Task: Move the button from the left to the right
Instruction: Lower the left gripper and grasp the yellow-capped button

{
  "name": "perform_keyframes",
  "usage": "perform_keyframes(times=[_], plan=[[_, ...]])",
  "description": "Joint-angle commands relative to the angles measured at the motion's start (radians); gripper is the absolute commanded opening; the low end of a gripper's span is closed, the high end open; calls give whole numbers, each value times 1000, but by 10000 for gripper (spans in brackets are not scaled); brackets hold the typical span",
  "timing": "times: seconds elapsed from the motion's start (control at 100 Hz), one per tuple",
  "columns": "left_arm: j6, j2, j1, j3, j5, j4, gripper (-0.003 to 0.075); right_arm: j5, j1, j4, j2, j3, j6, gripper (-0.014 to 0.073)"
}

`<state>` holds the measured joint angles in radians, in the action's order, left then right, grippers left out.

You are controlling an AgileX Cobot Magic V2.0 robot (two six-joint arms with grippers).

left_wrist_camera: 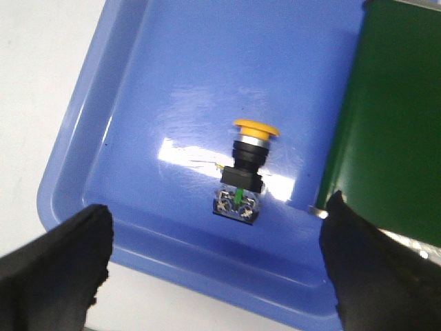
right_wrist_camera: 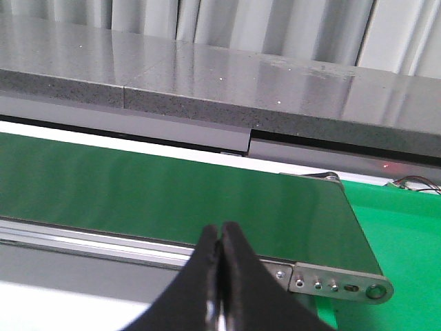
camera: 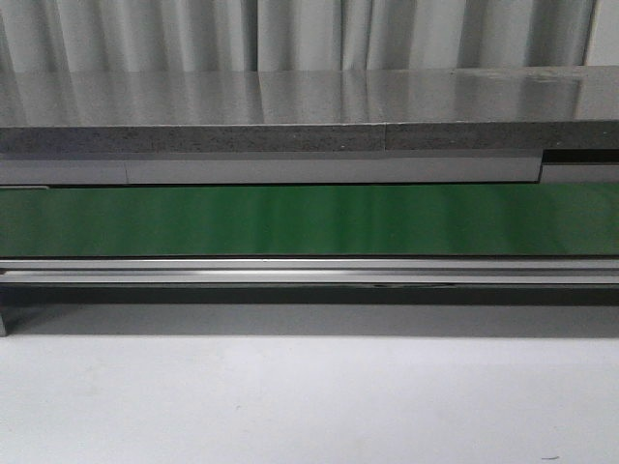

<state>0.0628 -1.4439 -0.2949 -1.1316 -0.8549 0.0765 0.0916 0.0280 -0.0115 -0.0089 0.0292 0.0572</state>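
Observation:
In the left wrist view the button (left_wrist_camera: 245, 169), a yellow-orange round cap on a black body with a small green mark, lies on its side in a blue tray (left_wrist_camera: 131, 124). My left gripper (left_wrist_camera: 217, 258) is open and empty, its two black fingers (left_wrist_camera: 58, 265) wide apart above the tray's near rim, short of the button. In the right wrist view my right gripper (right_wrist_camera: 219, 238) is shut with nothing between its fingers, hanging over the near rail of the green conveyor belt (right_wrist_camera: 172, 193). Neither gripper nor the button shows in the front view.
The green belt (camera: 309, 220) runs across the front view with a metal rail (camera: 309, 271) before it and a grey stone counter (camera: 290, 106) behind. The belt's end (left_wrist_camera: 393, 117) lies beside the tray. A bright green mat (right_wrist_camera: 406, 227) lies past the belt's other end.

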Motion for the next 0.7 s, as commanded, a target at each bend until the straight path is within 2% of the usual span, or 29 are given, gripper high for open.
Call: perform_keyframes(times=[0.0, 0.3, 0.69], plan=[[0, -61, -11, -73, 46, -10, 582, -81, -5, -11, -17, 1, 1, -68], [46, -261, -11, -151, 56, -76, 581, -81, -5, -11, -17, 1, 1, -68], [46, -386, -11, -151, 77, -76, 581, -81, -5, -11, -17, 1, 1, -68]])
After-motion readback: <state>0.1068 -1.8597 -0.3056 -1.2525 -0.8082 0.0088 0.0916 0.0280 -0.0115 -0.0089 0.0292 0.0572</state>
